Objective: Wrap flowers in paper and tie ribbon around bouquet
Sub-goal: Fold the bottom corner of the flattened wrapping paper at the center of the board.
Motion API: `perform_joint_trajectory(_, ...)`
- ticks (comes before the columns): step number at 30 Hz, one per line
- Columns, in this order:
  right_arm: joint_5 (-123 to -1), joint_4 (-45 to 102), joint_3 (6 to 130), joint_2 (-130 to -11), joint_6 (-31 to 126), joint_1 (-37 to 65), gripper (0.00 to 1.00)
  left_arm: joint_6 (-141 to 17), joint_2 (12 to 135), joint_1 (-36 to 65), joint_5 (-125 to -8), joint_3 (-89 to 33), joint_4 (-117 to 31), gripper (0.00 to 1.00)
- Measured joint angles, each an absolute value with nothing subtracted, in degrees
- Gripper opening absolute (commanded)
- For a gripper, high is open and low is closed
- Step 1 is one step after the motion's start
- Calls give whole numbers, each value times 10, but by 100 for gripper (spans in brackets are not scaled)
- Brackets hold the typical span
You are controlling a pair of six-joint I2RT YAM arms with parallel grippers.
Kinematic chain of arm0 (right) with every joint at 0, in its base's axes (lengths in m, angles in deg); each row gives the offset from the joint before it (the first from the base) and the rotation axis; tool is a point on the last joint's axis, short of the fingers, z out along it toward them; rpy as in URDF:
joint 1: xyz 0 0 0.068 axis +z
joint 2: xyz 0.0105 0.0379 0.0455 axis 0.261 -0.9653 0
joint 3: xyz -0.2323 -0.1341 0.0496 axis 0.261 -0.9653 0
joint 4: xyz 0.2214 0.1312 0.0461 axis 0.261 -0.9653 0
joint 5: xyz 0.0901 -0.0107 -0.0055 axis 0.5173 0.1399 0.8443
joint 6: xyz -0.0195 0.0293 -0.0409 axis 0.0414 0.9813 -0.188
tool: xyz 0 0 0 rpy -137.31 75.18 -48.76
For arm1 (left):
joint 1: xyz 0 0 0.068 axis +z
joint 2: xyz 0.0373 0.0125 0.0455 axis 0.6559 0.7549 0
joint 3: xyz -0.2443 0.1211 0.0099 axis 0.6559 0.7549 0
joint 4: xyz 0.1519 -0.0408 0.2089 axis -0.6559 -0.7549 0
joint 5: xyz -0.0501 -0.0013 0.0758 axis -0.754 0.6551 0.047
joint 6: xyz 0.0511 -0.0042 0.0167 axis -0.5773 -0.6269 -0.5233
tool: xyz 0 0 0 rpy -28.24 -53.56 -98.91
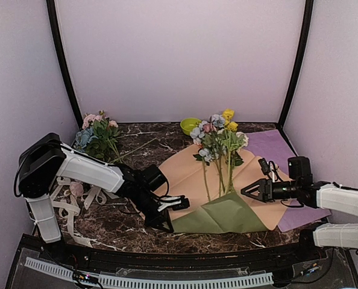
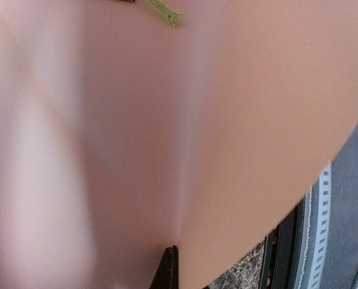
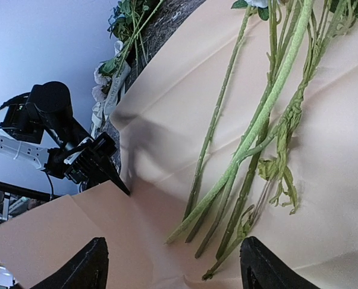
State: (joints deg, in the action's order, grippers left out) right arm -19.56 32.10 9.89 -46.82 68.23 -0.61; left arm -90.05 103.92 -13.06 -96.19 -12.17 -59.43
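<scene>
The flowers [image 1: 218,141] lie with their green stems [image 3: 245,138] on the peach sheet of the paper [image 1: 188,174]. A sage-green sheet [image 1: 227,215] is folded up at the near end. My left gripper [image 1: 174,205] is shut on the peach sheet's left edge, and that sheet [image 2: 185,120] fills its wrist view above the pinched fingertips [image 2: 169,268]. My right gripper [image 1: 246,191] is open and holds nothing, just right of the stem ends, with its fingers [image 3: 88,268] pointing toward them. The ribbon [image 1: 76,201] lies under the left arm. No wrapped bouquet is in view.
A loose leafy cluster of pink and blue blooms [image 1: 97,135] sits at the back left. A green bowl [image 1: 190,125] stands behind the flowers. A flat purple sheet [image 1: 281,150] lies under the paper's right side. The dark marble table [image 1: 113,226] ends at a rail in front.
</scene>
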Motion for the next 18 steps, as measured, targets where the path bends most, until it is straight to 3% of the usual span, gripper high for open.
perform_joint_trajectory(18,-221,279,112,-482,665,-32,76,-907,1093,-64,-1066,-152,-624,0)
